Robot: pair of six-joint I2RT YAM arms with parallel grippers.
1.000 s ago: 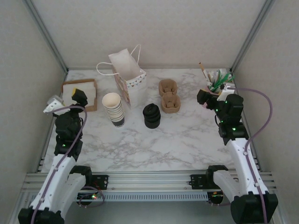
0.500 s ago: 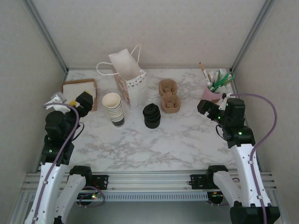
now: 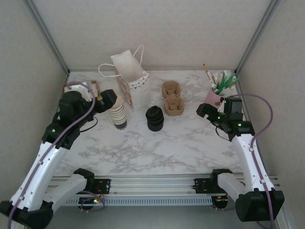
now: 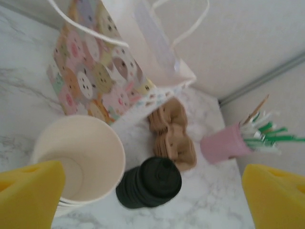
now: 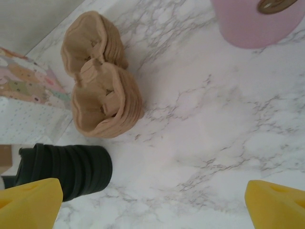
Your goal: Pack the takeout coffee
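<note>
Left hand (image 3: 106, 98) and right hand (image 3: 204, 110) gape open, the left beside the stack of paper cups (image 3: 116, 112): light, crushable, likely best pinched gently at the rim.

1. White marble-patterned surface (image 3: 181, 143), grey veining, matte. Lies beneath the left tool (image 3: 107, 98) and the right tool (image 3: 202, 110) and runs ahead of both to the rear wall.
2. Pale beige textured rear wall panel (image 3: 181, 33). Upright, well ahead of both tools.
3. Left side wall panel (image 3: 21, 71), same finish. Outboard of the left tool.
4. Right side wall panel (image 3: 286, 71), same finish. Outboard of the right tool.
5. Silver aluminium left corner post (image 3: 46, 36) and right corner post (image 3: 258, 36). Set where the side panels meet the rear panel.
6. Silver ribbed aluminium rail (image 3: 157, 183). Across the surface's near edge, behind both tools.
7. Light: even, diffuse, with soft shadows.
</note>
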